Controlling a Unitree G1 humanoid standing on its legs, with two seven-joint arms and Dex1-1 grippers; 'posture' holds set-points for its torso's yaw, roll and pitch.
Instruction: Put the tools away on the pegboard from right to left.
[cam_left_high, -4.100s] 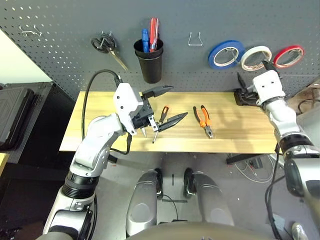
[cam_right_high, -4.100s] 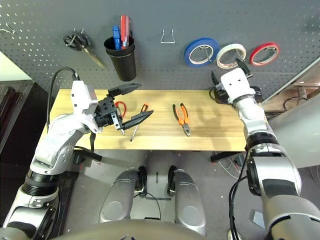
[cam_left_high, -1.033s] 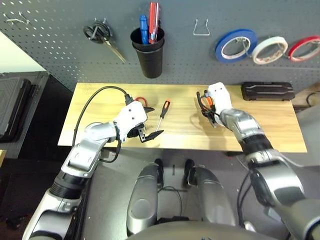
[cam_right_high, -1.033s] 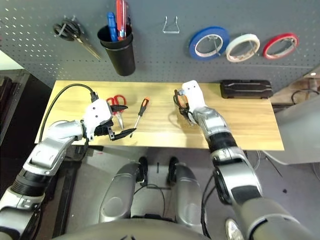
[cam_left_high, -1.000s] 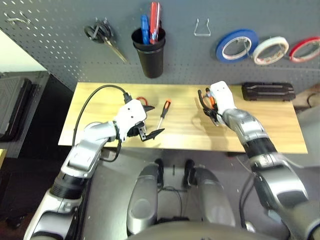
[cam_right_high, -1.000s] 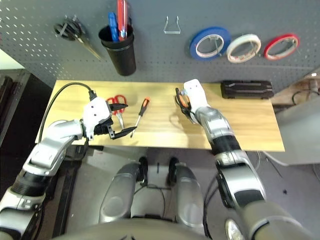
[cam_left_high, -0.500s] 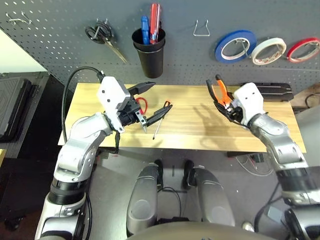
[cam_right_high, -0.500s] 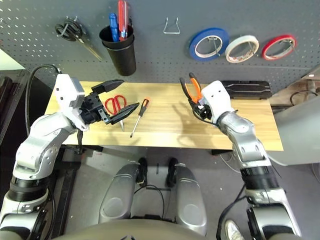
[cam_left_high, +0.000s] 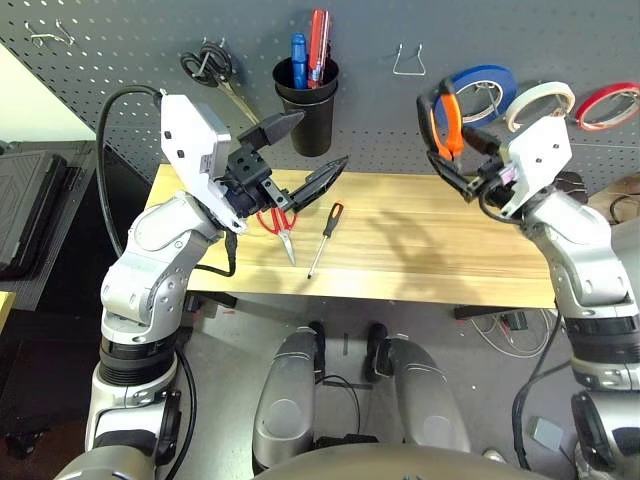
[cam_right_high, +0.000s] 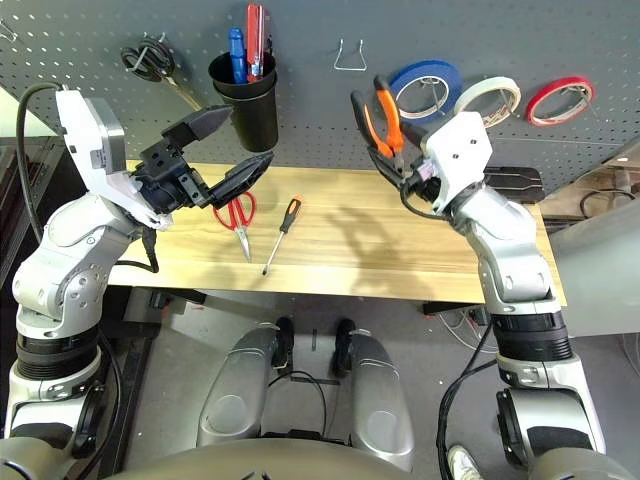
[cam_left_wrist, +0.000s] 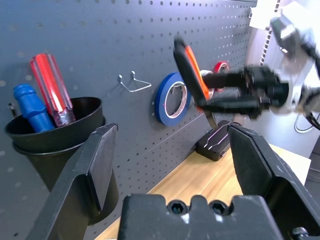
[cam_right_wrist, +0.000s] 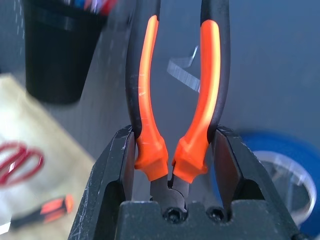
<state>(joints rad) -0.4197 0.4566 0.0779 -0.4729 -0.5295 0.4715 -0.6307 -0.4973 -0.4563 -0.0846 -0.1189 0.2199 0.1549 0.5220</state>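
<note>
With my right gripper (cam_right_wrist: 172, 165) clamped on the pliers (cam_left_high: 443, 118), handles up near the pegboard (cam_left_high: 120, 100), I aim to slip both handles squarely over the bare wire hook (cam_left_high: 408, 60) while my left gripper (cam_left_high: 305, 150) hangs open, empty.

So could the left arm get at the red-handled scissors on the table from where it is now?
Probably yes: the left gripper hangs open and empty high above the red-handled scissors, which lie flat with nothing on them; only the screwdriver lies alongside, apart.

L pincer (cam_left_high: 300, 152) wide open; R pincer (cam_left_high: 458, 170) clamped, both raised.
</note>
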